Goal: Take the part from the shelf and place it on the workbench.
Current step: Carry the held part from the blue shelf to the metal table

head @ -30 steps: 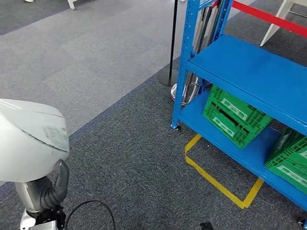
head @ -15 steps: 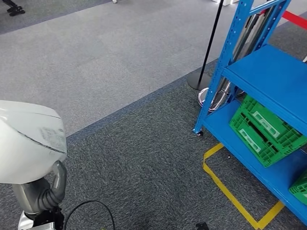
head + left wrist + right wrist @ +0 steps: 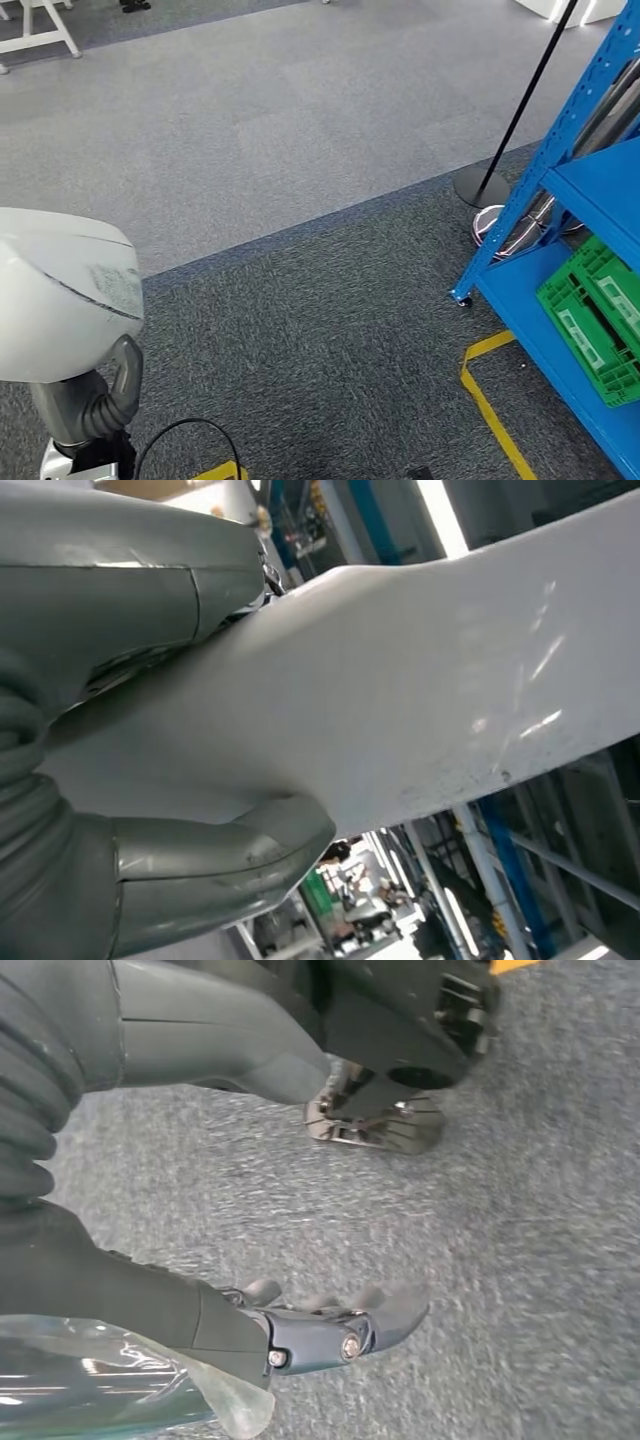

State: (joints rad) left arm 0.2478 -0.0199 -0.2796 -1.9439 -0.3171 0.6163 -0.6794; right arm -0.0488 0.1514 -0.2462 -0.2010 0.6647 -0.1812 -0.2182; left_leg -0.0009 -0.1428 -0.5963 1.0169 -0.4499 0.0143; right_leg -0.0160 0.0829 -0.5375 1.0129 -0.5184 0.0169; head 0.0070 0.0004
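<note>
A large white curved part [image 3: 64, 295] fills the lower left of the head view. My left hand [image 3: 113, 395] grips it from below, the grey thumb curling up against its edge. In the left wrist view the same white part [image 3: 423, 680] lies across the picture, clamped between the thumb and fingers of my left hand [image 3: 166, 875]. My right hand [image 3: 151, 1290] hangs over dark carpet with its fingers [image 3: 340, 1335] stretched out and nothing in them. The blue shelf [image 3: 596, 190] stands at the right edge of the head view.
A green crate [image 3: 596, 320] sits on the shelf's bottom board. A black stanchion base [image 3: 479, 185] stands beside the shelf post. Yellow floor tape [image 3: 490, 410] marks the carpet in front. A black cable [image 3: 189, 430] loops near my body. White table legs [image 3: 45, 30] show far left.
The camera has swung to the left, so the shelf has slid toward the right edge of the picture. The white part stays in my left hand.
</note>
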